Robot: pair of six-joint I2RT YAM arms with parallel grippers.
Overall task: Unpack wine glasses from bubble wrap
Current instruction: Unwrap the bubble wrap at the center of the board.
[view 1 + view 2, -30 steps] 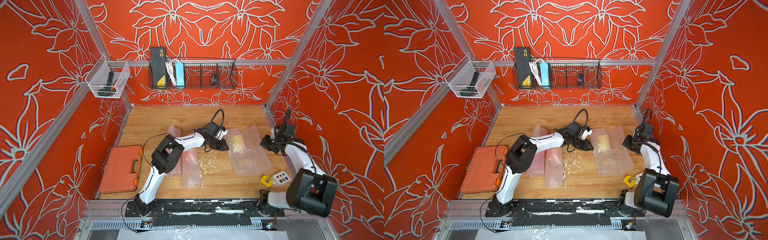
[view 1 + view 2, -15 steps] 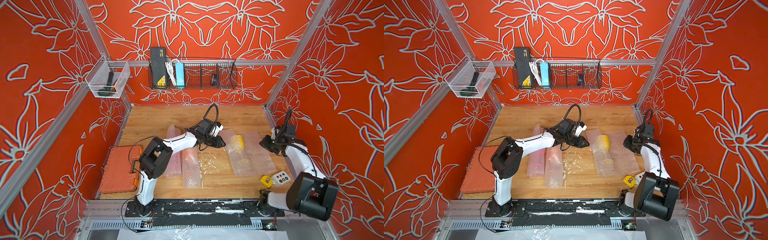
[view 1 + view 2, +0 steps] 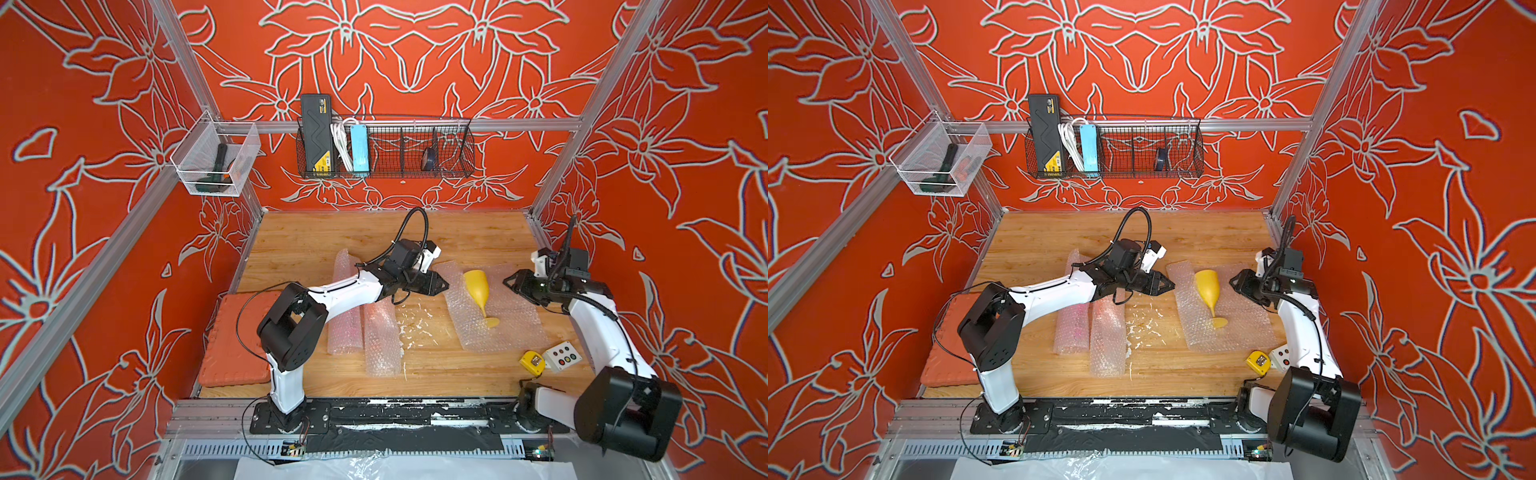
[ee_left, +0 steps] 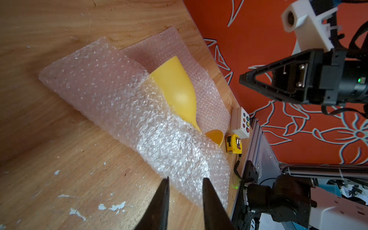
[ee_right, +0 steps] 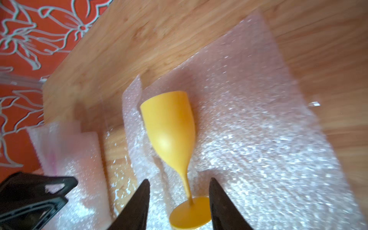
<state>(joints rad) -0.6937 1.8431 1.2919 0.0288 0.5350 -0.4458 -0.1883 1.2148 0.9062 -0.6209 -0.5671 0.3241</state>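
Observation:
A yellow wine glass (image 3: 478, 286) (image 3: 1208, 286) lies on its side, uncovered, on an opened sheet of bubble wrap (image 3: 511, 320) (image 4: 111, 89). Its foot points to the table's front. My left gripper (image 3: 444, 286) (image 4: 186, 179) hovers at the sheet's left edge, jaws a little apart and holding nothing. On the sheet's right side my right gripper (image 3: 508, 282) (image 5: 179, 179) is open; the goblet's stem (image 5: 186, 185) shows between its fingers, untouched. Two rolled bubble wrap tubes (image 3: 380, 340) (image 3: 343, 332) lie further left, the outer one showing pink inside.
An orange tool case (image 3: 237, 340) sits at the table's left edge. A yellow tape measure (image 3: 533, 360) and a button box (image 3: 563, 356) lie at the front right. A wire basket (image 3: 386, 149) and a clear bin (image 3: 216, 162) hang on the walls.
The sheet has been opened and the yellow goblet now lies bare on it. My right gripper has opened and let go of the wrap. My left gripper has drawn back leftward.

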